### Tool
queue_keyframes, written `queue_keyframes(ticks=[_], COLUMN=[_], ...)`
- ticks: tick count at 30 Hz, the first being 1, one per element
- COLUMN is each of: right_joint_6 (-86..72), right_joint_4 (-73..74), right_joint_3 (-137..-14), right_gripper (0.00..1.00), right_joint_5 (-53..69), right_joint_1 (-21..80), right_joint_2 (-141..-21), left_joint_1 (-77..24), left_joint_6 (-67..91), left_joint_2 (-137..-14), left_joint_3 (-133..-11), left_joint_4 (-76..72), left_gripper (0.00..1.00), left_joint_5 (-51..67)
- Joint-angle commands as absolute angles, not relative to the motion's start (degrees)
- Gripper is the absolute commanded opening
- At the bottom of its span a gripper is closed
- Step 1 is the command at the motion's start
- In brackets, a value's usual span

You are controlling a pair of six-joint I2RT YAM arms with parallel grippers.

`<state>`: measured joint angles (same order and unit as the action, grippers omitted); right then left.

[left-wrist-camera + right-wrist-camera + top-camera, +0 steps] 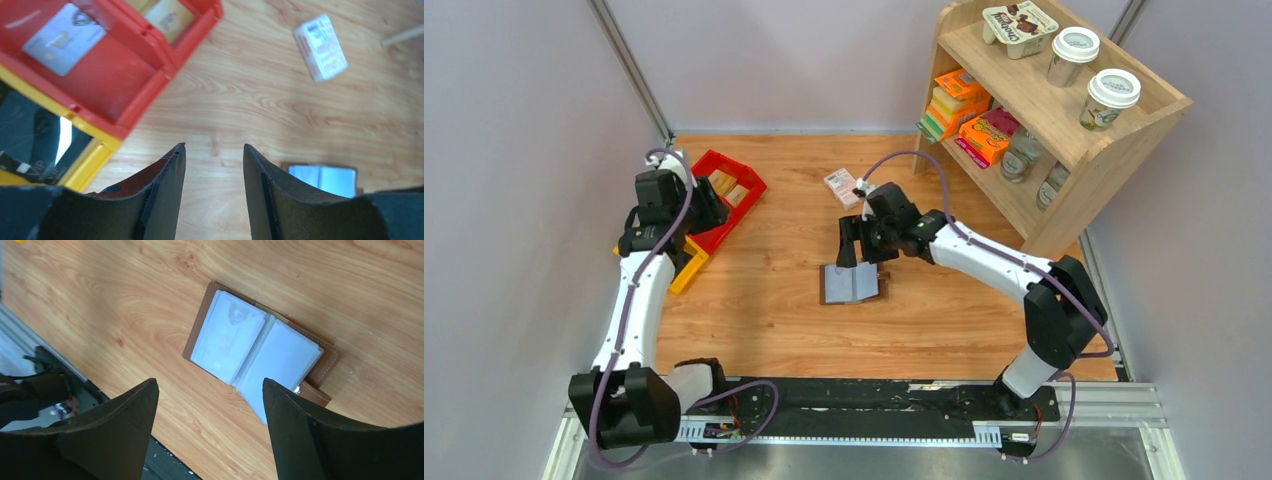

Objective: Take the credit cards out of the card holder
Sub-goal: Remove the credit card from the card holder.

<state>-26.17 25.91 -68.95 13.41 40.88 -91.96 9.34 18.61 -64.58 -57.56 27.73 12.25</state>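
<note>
Near the middle of the wooden desk, the small brown leather card holder lies flat and wide open. Its pale blue-grey pockets face up and its snap tab pokes out at one edge. The right jaws hang directly over it, spread very wide, with nothing between them. One loose pocket leaf runs up to the edge of a finger, and I cannot tell whether it touches. A faint dark mark shows through one pocket, too blurred to say what it is.

Left and farther back, the left jaws are parted by a narrower gap and grip nothing, with only bare desk between them. They hover just beside the bins.

The yellow plastic bin holds a dark item with pale lettering. Tight against it sits the red plastic bin, divided into compartments. One pale grey-white credit card lies flat in one compartment, and a yellowish flat piece lies in the next.

Beyond the card holder, mid-desk and well apart from it, lies the pink-and-white patterned box.

Far right stands the wooden shelf unit, with lidded cups on top and bright packets on its middle shelf.
</note>
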Motion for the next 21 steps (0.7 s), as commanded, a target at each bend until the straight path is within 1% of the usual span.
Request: queue_keyframes(ticks=[1, 2, 4, 6, 8, 9, 10, 12, 17, 21], right_joint_6=[-22.85, -22.76, -23.03, -23.29, -23.47, -23.47, -23.73, -24.08, -25.31, -25.40], right_joint_4=[29.35, 29.36, 29.36, 29.62, 29.97, 29.80, 29.36, 28.39, 27.69, 27.07], right_joint_3=[-72.77, -73.12, -73.65, -74.18, -74.70, -74.79, -74.71, -74.53, -74.62, -73.13], right_gripper=[0.79, 0.80, 0.81, 0.83, 0.84, 0.85, 0.86, 0.86, 0.88, 0.88], right_joint_5=[3.18, 1.86, 0.09, -4.29, -6.49, -7.20, -7.90, -9.14, -12.21, -14.06], right_joint_1=[45.69, 46.83, 48.77, 50.70, 51.94, 52.73, 53.43, 54.40, 55.11, 55.11], right_joint_2=[-96.05, -97.11, -99.13, -101.24, -103.00, -103.88, -104.50, -105.55, -107.93, -108.46], left_joint_1=[3.44, 2.99, 2.29, 2.29, 2.28, 2.20, 2.20, 2.20, 1.94, 0.26], left_joint_6=[18.11, 17.32, 15.57, 13.02, 11.78, 13.34, 14.32, 15.99, 15.65, 15.03], left_joint_2=[-60.31, -59.60, -56.96, -53.46, -51.95, -50.81, -50.19, -49.92, -50.01, -50.36], left_joint_3=[-57.14, -56.61, -54.67, -52.92, -52.12, -51.68, -51.33, -50.19, -48.25, -47.99], left_joint_4=[27.86, 27.69, 28.03, 29.52, 32.15, 32.86, 33.65, 34.10, 34.89, 35.24], left_gripper=[0.56, 0.57, 0.65, 0.77, 0.82, 0.85, 0.93, 0.99, 0.99, 0.98], left_joint_5=[12.39, 12.65, 13.70, 13.01, 10.04, 8.80, 6.87, 7.03, 9.66, 9.49])
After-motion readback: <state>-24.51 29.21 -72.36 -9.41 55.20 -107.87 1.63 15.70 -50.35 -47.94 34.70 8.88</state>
